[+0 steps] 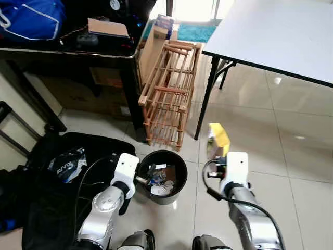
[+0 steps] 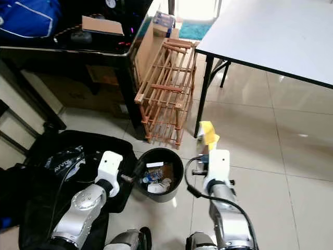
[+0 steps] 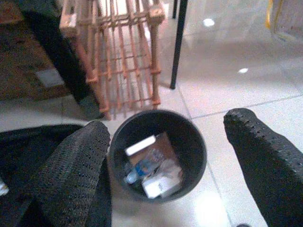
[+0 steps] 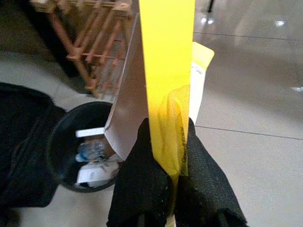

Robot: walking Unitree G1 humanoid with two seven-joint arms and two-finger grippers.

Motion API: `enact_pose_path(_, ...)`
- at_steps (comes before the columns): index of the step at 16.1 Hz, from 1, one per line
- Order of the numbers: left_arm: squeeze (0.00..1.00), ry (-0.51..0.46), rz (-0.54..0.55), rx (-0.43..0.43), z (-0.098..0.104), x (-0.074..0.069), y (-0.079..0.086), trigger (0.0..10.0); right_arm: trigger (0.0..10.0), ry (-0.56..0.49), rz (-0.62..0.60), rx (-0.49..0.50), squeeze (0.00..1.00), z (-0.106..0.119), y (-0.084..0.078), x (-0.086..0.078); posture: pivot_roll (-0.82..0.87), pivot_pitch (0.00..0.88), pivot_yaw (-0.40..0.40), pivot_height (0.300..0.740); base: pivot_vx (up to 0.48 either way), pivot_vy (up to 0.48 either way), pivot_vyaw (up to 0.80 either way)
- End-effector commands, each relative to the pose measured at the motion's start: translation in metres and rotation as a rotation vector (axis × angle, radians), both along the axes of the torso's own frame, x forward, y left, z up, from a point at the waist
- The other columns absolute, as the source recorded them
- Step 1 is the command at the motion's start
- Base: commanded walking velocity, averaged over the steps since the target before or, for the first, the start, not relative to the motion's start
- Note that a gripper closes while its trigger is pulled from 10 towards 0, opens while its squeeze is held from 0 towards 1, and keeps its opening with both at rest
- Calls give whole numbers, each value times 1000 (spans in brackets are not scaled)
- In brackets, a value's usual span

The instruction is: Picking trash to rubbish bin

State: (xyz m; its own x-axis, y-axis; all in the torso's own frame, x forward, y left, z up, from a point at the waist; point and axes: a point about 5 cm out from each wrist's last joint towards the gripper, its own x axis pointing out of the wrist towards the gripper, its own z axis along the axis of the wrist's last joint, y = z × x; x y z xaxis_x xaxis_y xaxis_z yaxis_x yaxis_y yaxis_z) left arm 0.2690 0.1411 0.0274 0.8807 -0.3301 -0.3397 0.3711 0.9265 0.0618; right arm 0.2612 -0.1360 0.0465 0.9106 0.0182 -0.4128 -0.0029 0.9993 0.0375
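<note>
Currently: yellow packet [image 4: 166, 71], pinched between the closed fingers of the right gripper [image 4: 165, 156], held above the floor just right of the black bin [image 1: 165, 176]. Step: carrying. Next, likely a leftward shift over the rim, then release. Left gripper [image 3: 165, 156] spread wide, empty, over the bin.

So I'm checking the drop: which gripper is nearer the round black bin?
Left. The left gripper, fingers open, sits at the rim of the round black bin. The right gripper holds the yellow packaging off to the bin's right.
</note>
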Motion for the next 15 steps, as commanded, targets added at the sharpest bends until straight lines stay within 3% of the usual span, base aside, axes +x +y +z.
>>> enact_pose_path(1,0,31,8,21,-8,-6,3,10000,10000,13,21,-3,0,-4,3,-4,-31,183,48,740,0,0,0)
enact_pose_path(4,0,42,5,29,-10,-7,2,10000,10000,14,30,0,0,-5,4,-4,-28,183,48,740,0,0,138)
enact_pose_path(15,0,59,-10,44,-12,-7,0,10000,10000,6,25,-9,0,-6,2,-2,-29,192,59,740,0,0,800)
